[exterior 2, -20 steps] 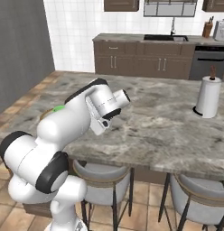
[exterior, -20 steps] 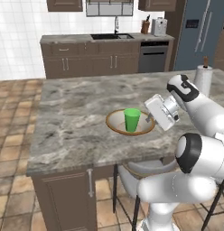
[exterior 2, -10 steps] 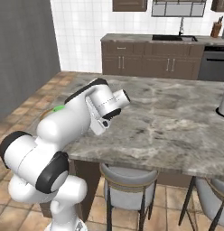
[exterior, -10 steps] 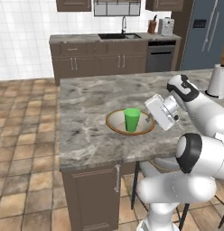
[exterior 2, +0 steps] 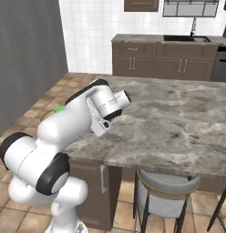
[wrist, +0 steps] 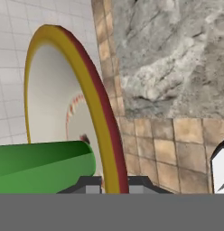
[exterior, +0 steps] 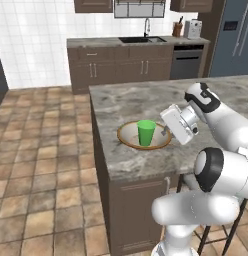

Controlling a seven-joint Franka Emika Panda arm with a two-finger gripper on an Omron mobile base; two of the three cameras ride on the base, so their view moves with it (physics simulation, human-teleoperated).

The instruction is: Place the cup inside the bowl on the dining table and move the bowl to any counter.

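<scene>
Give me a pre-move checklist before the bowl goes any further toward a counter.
1. Cup inside bowl: ok, it stands upright in the middle.
2. Gripper on the bowl rim: ok, fingertips straddle the rim in the hand view.
3. Grip firmly closed: ok.
4. Bowl lifted off the dining table: ok.
5. Counter by the sink visible ahead: ok.

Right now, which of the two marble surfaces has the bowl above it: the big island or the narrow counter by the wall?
The big island: the bowl, with the green cup inside, is held above its corner. The wall counter holds a sink.
</scene>
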